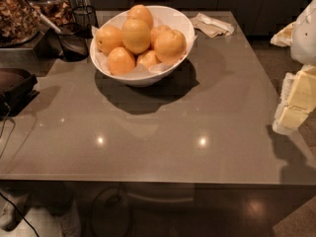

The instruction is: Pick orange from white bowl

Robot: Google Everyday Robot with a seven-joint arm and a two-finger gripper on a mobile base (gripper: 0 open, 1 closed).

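The white bowl [143, 75] stands at the back of the grey table, left of centre, lined with white paper and piled with several oranges. The orange [136, 35] on top of the pile, near the middle, looks slightly paler and yellower than the deeper-orange fruits around it. My gripper [295, 105] comes in at the right edge of the camera view, pale yellow below a white arm part [306, 31]. It hangs over the table's right edge, far to the right of the bowl and holds nothing that I can see.
A crumpled napkin [212, 24] lies behind the bowl to the right. Jars of dried food [17, 14], a black mesh cup [84, 16] and a dark scoop [71, 46] stand at the back left. A dark device [15, 88] sits at the left edge.
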